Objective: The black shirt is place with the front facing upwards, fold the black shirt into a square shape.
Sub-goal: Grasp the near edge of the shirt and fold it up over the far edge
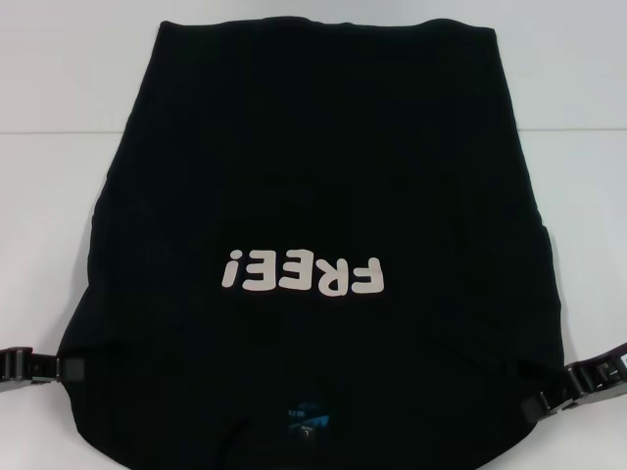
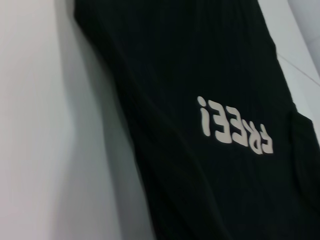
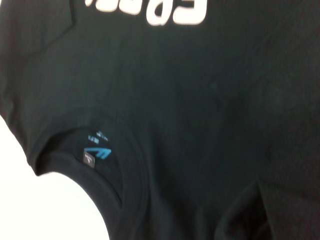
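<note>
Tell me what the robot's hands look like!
Only their tips show, at the near corners of the black shirt. The left gripper is black, made of blocky, chunky links like a short chain, with a squarish end piece. The right gripper is black too, with ridged, angular segments and lighter grey edges. No cables, sleeves or markings are visible.

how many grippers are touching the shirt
2. The left gripper is at the near left edge of the shirt, the right gripper at its near right edge. Real contact is hard to confirm, black on black.
</note>
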Tool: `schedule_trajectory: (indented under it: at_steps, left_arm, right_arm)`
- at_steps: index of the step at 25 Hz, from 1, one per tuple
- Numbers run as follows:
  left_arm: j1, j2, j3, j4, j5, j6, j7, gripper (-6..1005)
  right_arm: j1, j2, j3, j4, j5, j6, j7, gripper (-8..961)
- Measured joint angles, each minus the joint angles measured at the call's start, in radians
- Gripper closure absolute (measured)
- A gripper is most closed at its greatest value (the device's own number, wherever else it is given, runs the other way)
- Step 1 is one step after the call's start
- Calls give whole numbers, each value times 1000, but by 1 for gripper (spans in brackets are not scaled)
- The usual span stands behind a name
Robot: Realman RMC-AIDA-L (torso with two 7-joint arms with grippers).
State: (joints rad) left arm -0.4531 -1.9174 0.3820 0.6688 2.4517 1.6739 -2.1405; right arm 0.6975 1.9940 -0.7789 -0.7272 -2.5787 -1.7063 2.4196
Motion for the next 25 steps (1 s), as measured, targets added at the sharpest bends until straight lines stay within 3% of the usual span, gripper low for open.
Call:
schedule_trajectory:
  at_steps: [8,15,19,25]
  left_arm:
    - [-8,0,9,0,-1,51,5,972]
    - [-17,7,14,-51,4,146,8,972]
    - [-18,13,50,-95,11,187,1,972]
    - [-12,13,118,-137,30,271,-1,973]
  right_arm:
    - [0,-13,22,-1,1,-31,-12,855]
    - [-32,-49,22,-12,-5,-123,-41,856]
    - [-61,-72,20,-21,-30,-193,-79,855]
    - [-101,-78,19,-24,-88,-273,-136,858]
